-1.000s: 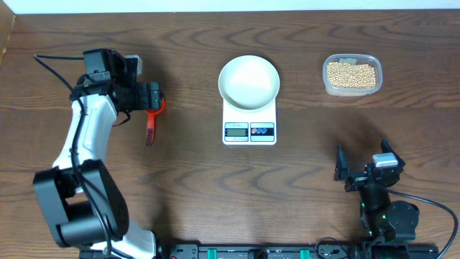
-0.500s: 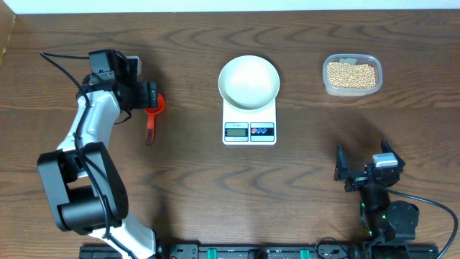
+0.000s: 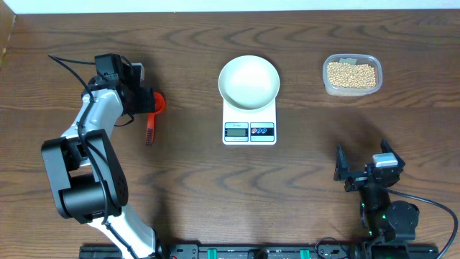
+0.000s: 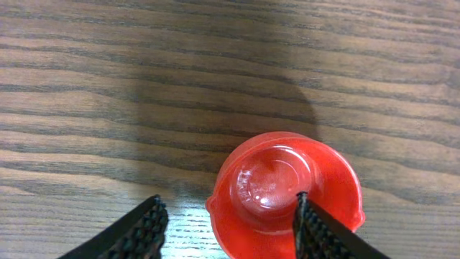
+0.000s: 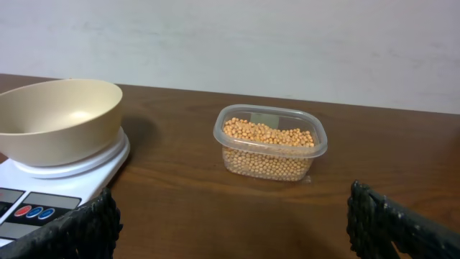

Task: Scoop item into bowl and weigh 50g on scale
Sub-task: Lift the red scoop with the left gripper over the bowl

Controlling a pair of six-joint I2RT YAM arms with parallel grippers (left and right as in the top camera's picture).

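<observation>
Scale (image 3: 249, 132) (image 5: 42, 203) sits mid-table (image 3: 215, 187), display edge at 6 o'clock. Bowl (image 3: 249, 82) (image 5: 57, 119) stands on its platform, nothing visible inside.

Tub (image 3: 352, 93) (image 5: 218, 134) at 2 o'clock from scale, well apart. Beans (image 3: 351, 74) (image 5: 267, 137) all inside the tub.

Scoop (image 3: 151, 119) (image 4: 287, 191), red, lies flat at 9 o'clock from scale, well apart. Cup end points to 12 o'clock, handle runs toward 6 o'clock. Cup faces up and holds no beans.

Left gripper (image 3: 147, 101) (image 4: 226, 230) is at the scoop cup's left edge. Jaws about half open and closing, nothing held. Wrist view: cup lies off-centre in the gap, toward the 3 o'clock finger. That finger's tip overlaps the cup interior near the rim; contact cannot be told. The 9 o'clock finger stands clear of the cup over bare wood. Handle is out of the wrist frame.

Right gripper (image 3: 361, 148) (image 5: 233, 226) sits at 4 o'clock from scale, near the table's front edge. Jaws parted, nothing held. Its wrist view faces bowl, scale and tub, all well apart from the fingers.
</observation>
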